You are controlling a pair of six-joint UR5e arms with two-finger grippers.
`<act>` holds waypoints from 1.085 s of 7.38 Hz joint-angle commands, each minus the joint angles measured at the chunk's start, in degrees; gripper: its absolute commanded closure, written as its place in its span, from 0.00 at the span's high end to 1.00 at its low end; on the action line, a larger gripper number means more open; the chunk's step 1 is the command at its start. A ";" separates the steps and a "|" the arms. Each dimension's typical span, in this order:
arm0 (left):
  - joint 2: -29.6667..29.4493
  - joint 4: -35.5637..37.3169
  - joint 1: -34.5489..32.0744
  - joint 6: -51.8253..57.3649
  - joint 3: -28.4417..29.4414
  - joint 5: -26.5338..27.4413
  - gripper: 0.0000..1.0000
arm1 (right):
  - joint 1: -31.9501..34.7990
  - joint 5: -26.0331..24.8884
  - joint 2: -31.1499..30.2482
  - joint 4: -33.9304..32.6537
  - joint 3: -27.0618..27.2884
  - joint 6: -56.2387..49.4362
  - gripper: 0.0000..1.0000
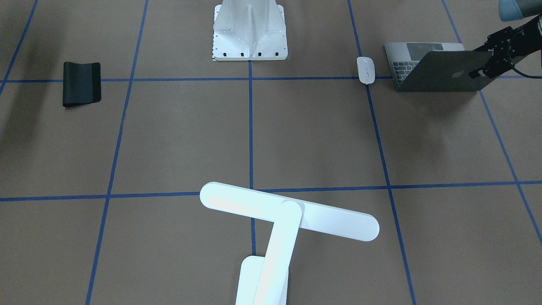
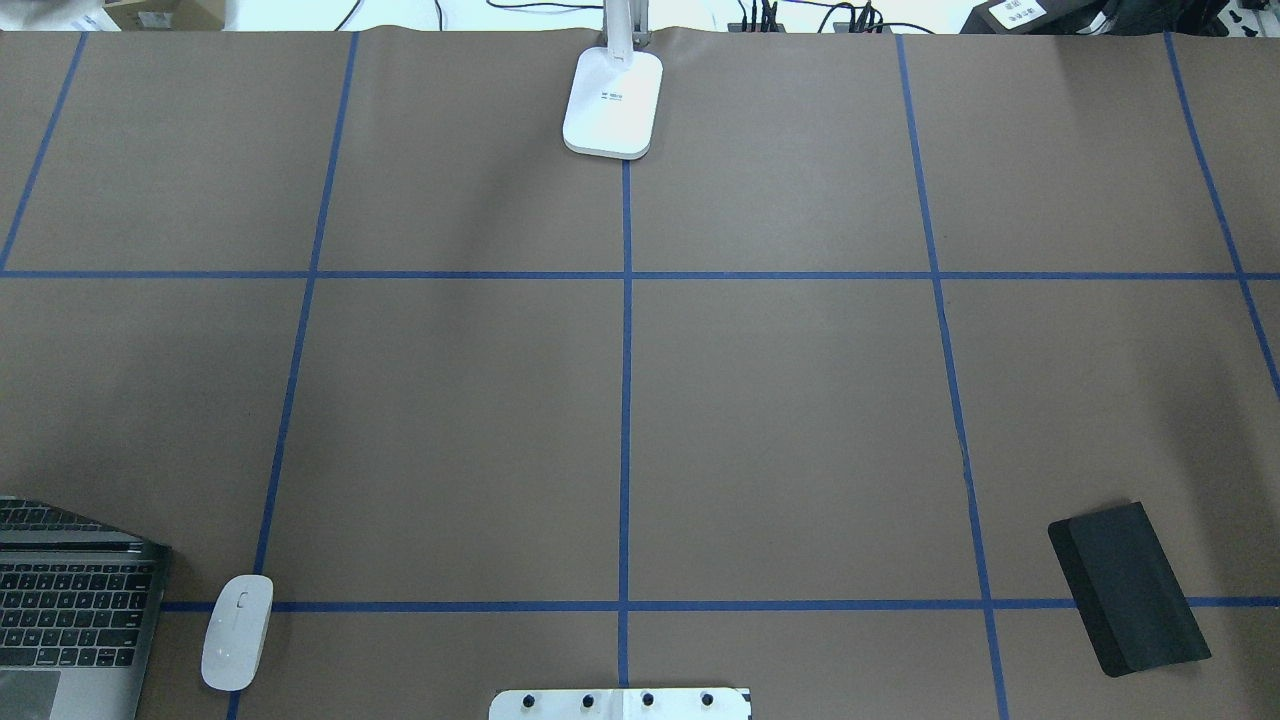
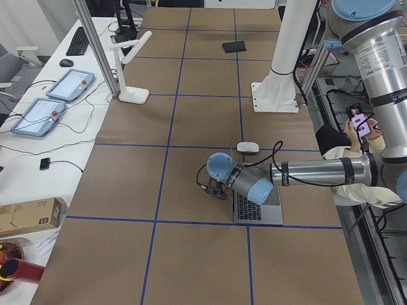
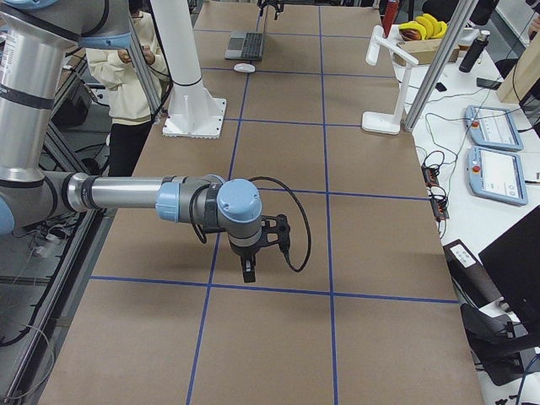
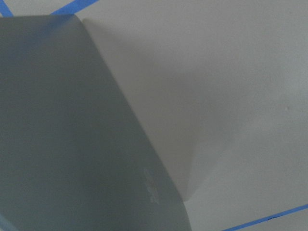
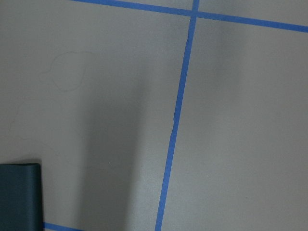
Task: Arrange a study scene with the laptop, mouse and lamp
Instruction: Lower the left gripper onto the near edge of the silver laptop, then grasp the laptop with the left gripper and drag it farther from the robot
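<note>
Lamp (image 1: 288, 216) standing, mouse (image 1: 366, 70) just beside laptop (image 1: 440, 72). Lid half raised, left hand (image 1: 480, 73) at its edge, cannot tell whether open or closed; placing probably not yet done. Right hand (image 4: 250, 268) open and empty.

In the overhead view we lose most of the laptop (image 2: 70, 610) past the lower left edge, and only the lamp (image 2: 612, 100) base shows at top centre. The front view cuts off the left gripper (image 1: 487, 70) arm at upper right; its jaws sit against the lid, unreadable. The left wrist view is a grey blur.
</note>
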 commanded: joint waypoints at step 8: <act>-0.45 0.14 0.06 -2.39 0.34 -2.63 0.00 | 0.01 0.00 0.00 0.00 -0.12 -0.09 1.00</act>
